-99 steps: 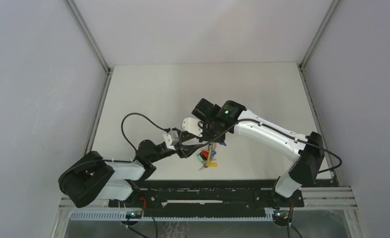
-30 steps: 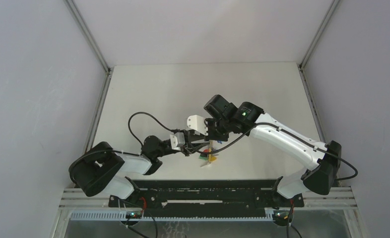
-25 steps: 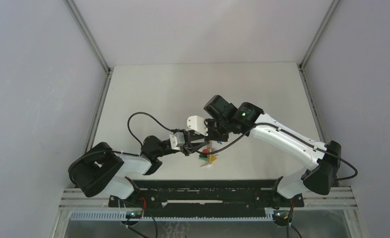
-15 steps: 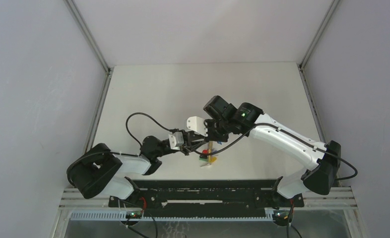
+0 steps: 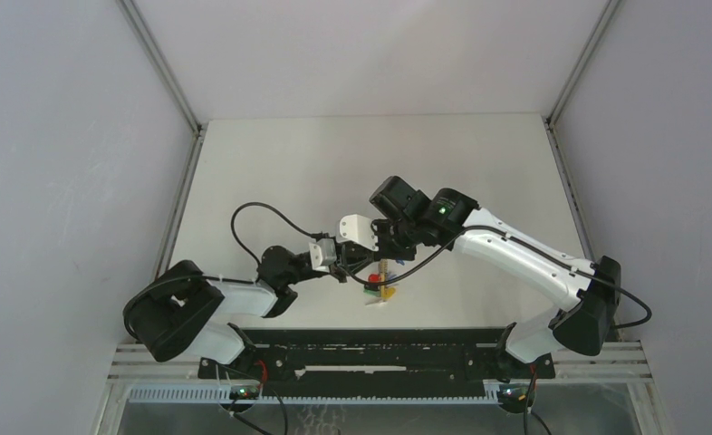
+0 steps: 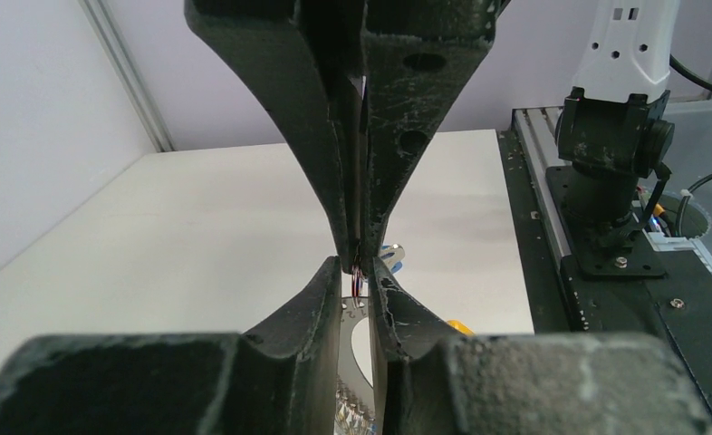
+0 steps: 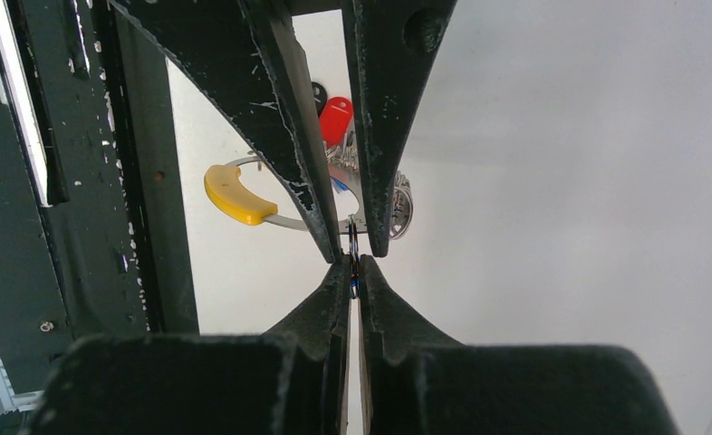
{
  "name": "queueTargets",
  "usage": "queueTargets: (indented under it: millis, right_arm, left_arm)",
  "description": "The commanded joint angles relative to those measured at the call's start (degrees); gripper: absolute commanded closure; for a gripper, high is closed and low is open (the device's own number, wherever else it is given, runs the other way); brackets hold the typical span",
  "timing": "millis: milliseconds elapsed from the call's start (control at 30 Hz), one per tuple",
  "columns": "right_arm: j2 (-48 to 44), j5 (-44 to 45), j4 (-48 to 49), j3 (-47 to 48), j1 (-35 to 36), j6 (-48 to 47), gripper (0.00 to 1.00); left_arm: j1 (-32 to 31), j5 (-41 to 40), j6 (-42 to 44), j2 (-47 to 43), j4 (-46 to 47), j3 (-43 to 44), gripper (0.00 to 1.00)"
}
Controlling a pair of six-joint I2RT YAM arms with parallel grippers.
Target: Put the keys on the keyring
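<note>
Wire of keyring point(image 7: 284, 222) is pinched by L gripper, a small split ring by R gripper. L gripper point(image 6: 359, 269): fingers point(image 6: 309, 308) almost closed, only a slit left, thin wire caught betw. the tips. R gripper point(image 7: 353, 265): fingers point(image 7: 321, 313) pressed nearly together on the small split ring, its tips facing the L tips head-on, touching or all but. The keyring's yellow curved bit point(image 7: 235, 196) sits just beside the pinch, outside both grippers, with grey wire running from it into the tips. Keys point(image 5: 377, 288) bunch at the keyring just past the pinch, on its near-edge side in top view. Red head point(image 7: 336, 118) shows betw. the L fingers in the R wrist view; green and yellow heads show in top view. Can't tell which keys are threaded on the wire, or whether the bunch touches the table point(image 5: 334, 163).
</note>
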Motion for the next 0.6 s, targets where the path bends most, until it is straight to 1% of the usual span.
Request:
queueTargets:
  millis: [0, 233, 400, 500, 567]
  right_arm:
    - [-0.3, -0.7, 2.1, 1.0, 0.7, -0.6, 1.00]
    - [-0.8, -0.5, 2.1, 1.2, 0.8, -0.5, 1.00]
    - [-1.0, -0.5, 2.0, 1.2, 1.0, -0.5, 1.00]
    - [-0.8, -0.6, 2.1, 1.2, 1.1, -0.5, 1.00]
    - [-0.6, -0.6, 2.0, 1.2, 1.2, -0.6, 1.00]
  left_arm:
    - [-0.3, 1.3, -1.0, 0.6, 1.9, 3.0, 0.80]
    - [-0.3, 0.7, -0.9, 2.6, 1.9, 2.9, 0.78]
    - [-0.3, 0.6, -0.9, 2.7, 1.9, 3.0, 0.79]
    - [-0.3, 0.9, -1.0, 1.8, 1.9, 3.2, 0.84]
    - [-0.3, 1.3, -1.3, 1.4, 1.9, 3.1, 0.90]
